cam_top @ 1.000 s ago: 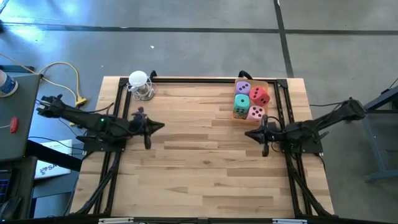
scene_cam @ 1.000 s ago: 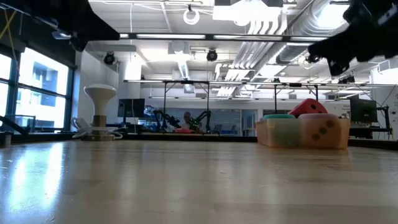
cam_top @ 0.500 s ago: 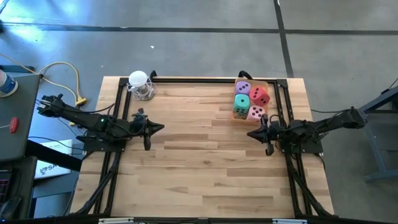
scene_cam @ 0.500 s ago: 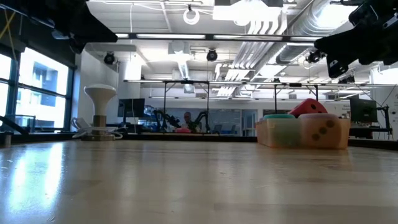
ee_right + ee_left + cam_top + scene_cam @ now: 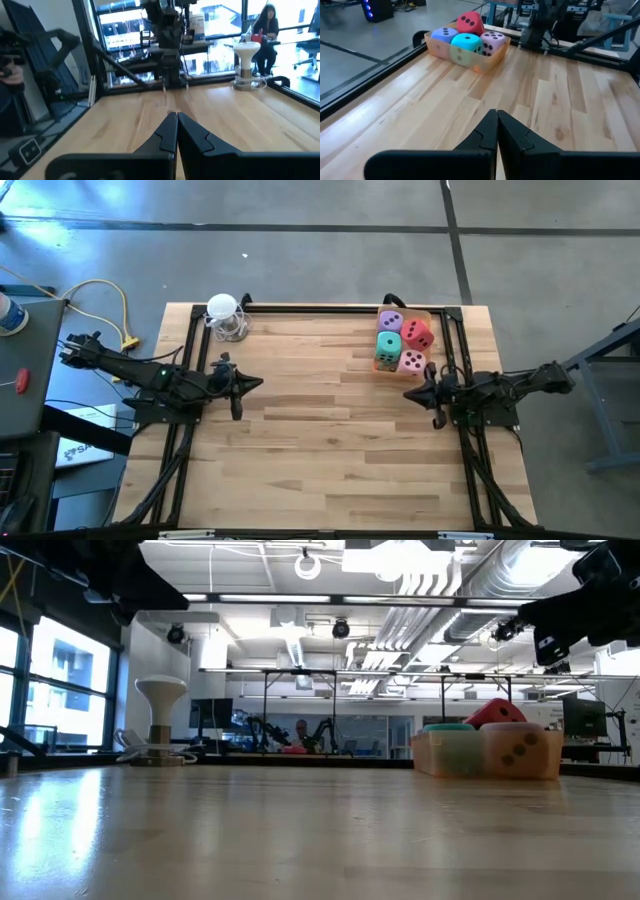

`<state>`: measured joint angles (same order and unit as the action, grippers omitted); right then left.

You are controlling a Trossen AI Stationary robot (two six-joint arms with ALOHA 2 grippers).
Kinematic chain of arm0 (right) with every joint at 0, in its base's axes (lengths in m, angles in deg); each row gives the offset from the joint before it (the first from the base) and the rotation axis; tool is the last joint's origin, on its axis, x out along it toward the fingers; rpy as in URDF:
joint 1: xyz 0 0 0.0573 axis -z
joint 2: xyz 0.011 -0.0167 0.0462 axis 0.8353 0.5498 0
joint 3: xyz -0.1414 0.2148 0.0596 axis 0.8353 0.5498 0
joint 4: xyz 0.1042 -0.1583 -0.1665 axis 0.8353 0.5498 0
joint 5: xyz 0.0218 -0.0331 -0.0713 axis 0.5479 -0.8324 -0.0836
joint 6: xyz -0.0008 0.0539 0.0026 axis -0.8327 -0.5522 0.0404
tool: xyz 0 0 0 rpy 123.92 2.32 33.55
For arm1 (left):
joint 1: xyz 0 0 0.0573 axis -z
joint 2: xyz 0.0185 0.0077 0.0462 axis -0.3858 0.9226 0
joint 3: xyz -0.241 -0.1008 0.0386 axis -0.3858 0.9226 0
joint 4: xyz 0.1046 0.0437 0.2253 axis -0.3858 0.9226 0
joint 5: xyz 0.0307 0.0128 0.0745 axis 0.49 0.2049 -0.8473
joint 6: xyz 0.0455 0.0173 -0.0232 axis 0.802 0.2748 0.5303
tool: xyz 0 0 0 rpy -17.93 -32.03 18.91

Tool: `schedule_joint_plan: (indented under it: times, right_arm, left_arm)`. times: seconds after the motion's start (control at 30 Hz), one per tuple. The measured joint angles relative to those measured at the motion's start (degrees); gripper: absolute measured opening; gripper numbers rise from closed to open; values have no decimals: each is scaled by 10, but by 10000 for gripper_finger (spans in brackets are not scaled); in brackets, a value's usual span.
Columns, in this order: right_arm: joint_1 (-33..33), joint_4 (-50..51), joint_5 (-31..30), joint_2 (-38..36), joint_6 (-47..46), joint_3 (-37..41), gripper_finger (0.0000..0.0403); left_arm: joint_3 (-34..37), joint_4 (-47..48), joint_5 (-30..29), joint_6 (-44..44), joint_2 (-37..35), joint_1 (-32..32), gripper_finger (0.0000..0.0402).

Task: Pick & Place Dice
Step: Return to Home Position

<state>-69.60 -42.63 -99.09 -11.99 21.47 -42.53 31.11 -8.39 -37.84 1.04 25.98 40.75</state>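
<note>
Four dice sit in a translucent orange tray (image 5: 434,315) at the table's far right: purple (image 5: 390,321), red (image 5: 418,334), mint green (image 5: 388,346) and pink (image 5: 411,361). The red die (image 5: 469,22) stands highest and tilted among the others. My right gripper (image 5: 405,395) is shut and empty, a little nearer than the tray and clear of it, pointing level toward the table's left. My left gripper (image 5: 261,384), also shut and empty, hovers over the left half of the table and points toward the tray (image 5: 476,63).
A white round-topped object (image 5: 224,313) stands at the far left corner. Black frame rails (image 5: 300,308) run along the table's far edge and both sides. Bare wood (image 5: 320,430) lies between the arms. A person (image 5: 266,22) sits in the room beyond the table.
My right gripper has drawn back a little toward the table's right edge, staying shut, while its arm folded in. The dice and the left arm have kept still.
</note>
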Motion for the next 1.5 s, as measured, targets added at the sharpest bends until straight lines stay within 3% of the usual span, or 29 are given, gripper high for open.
schedule_joint_plan:
  times: [0.2,0.4,0.6,0.77,0.9,1.0,1.13,1.27,1.5]
  right_arm:
    - [0,-8,44,3,-3,0,2]
    - [0,-3,0,4,-8,0,2]
    - [0,-3,0,4,-11,1,2]
    - [0,-3,-1,4,-13,1,2]
    - [0,-3,-1,4,-13,1,2]
    - [0,-3,-1,4,-13,1,2]
    - [0,-3,-1,4,-13,1,2]
    - [0,-4,-2,4,-13,1,2]
    - [0,-4,-2,4,-13,2,2]
  left_arm:
    - [0,0,15,2,2,4,0]
    - [5,-2,111,77,2,31,0]
    - [8,3,114,131,-8,59,0]
    - [12,44,95,132,-61,75,0]
    - [63,28,92,111,-133,75,0]
    - [126,-35,97,117,-193,75,0]
    - [204,-141,154,147,-253,75,0]
    - [250,-174,213,171,-282,75,0]
    - [261,-171,225,253,-283,69,0]
